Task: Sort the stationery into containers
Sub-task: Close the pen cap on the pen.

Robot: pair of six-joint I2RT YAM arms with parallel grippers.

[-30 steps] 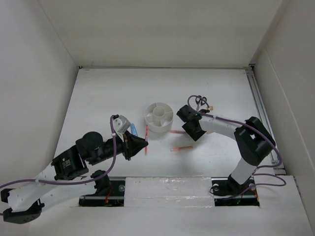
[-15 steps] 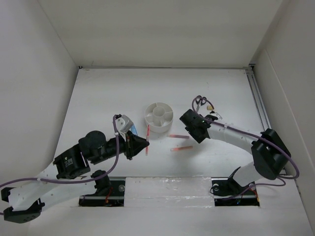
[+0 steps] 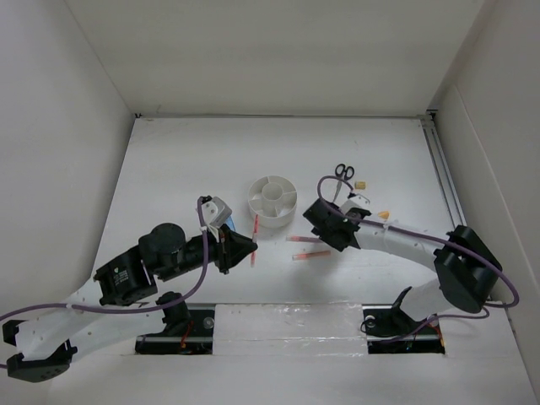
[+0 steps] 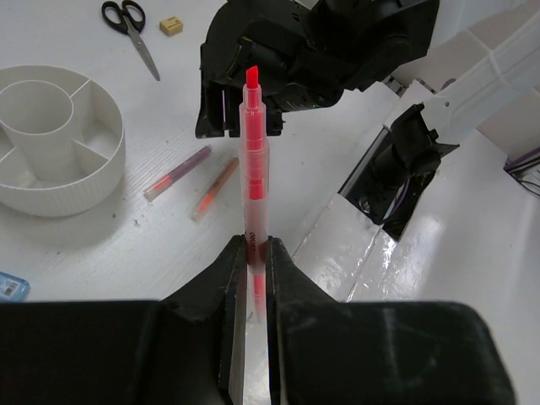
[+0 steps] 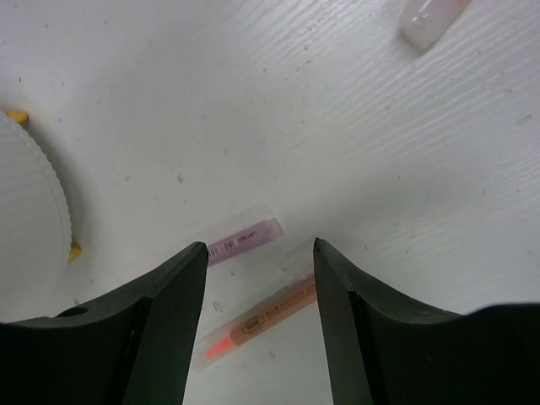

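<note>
My left gripper is shut on a thin red pen, holding it off the table just in front of the round white organizer. My right gripper is open and empty, low over two pens lying on the table: a pink one and an orange-brown one. Black-handled scissors and a tan eraser lie behind the right arm. An orange-yellow marker lies beside the right forearm.
A blue marker lies by the left wrist. The organizer's ribbed wall is just left of my right gripper. A pale marker end lies farther off. White walls enclose the table on three sides.
My right gripper has risen slightly and turned a little, still over the two pens. My left gripper has barely moved.
</note>
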